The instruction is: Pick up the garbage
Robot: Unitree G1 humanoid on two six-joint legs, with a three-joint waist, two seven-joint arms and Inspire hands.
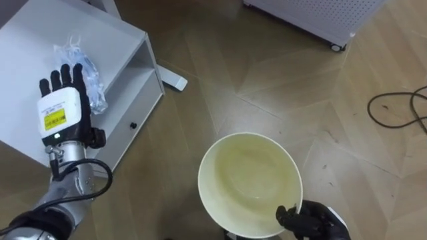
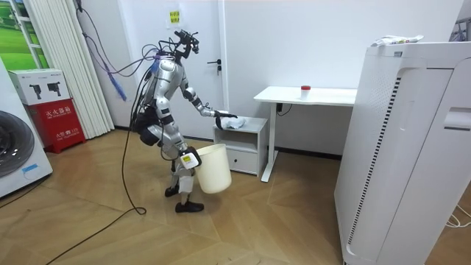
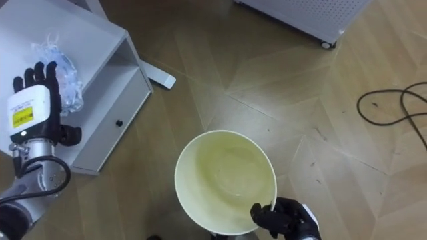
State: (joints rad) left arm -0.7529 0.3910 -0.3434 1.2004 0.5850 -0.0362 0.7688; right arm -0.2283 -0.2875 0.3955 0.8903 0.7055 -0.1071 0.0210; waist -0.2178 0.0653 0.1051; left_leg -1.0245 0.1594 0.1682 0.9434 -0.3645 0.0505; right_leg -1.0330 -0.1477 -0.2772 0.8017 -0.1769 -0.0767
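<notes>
A humanoid robot stands on the wood floor at a low white cabinet (image 1: pixel 27 40) beside a desk (image 2: pixel 305 96). Its left hand (image 1: pixel 63 107) is stretched out flat over the cabinet's top, fingers straight and slightly spread, gripping nothing. The garbage, a wad of crumpled clear plastic (image 1: pixel 75 48), lies on that top beneath and just ahead of the fingertips, spilling out past the hand's right edge; whether the fingers touch it cannot be told from here. The wad's long axis runs nearly in line with the fingers, slanting a little toward the robot's right, so a grasp would probably have to close across it rather than along it. The right hand (image 1: pixel 310 220) is occupied (its fingers are curled over the rim of a cream bin (image 1: pixel 247 177), held low at the robot's side and empty inside), which makes the left plainly the nearer hand for the pick. The bin's mouth sits well apart from the cabinet, down and to the robot's right.
</notes>
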